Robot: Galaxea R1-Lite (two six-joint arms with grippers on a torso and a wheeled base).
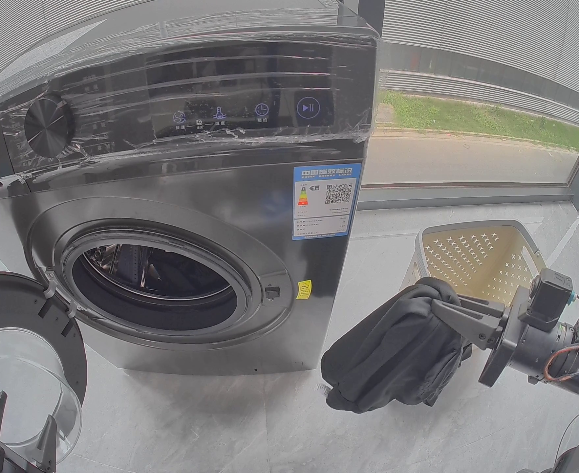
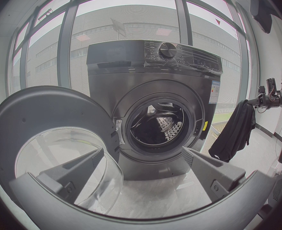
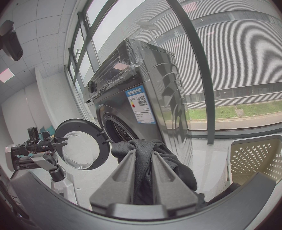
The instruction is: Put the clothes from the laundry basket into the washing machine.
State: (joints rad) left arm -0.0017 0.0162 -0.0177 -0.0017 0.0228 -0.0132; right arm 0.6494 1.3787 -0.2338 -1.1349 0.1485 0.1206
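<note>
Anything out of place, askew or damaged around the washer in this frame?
One oddity: crinkled plastic film covers the control panel of the washing machine, edges loose. Nothing looks spilled or damaged: the door hangs open, the laundry basket sits on the floor beside the machine, and the black garment hangs from the right end effector.

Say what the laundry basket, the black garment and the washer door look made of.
Laundry basket: likely moulded plastic, cream, matte; star-shaped holes in stiff walls.
Black garment: soft fabric; it drapes and folds.
Washer door: dark matte rim, probably plastic, around a clear bowl, glass or plastic; floor shows through.
</note>
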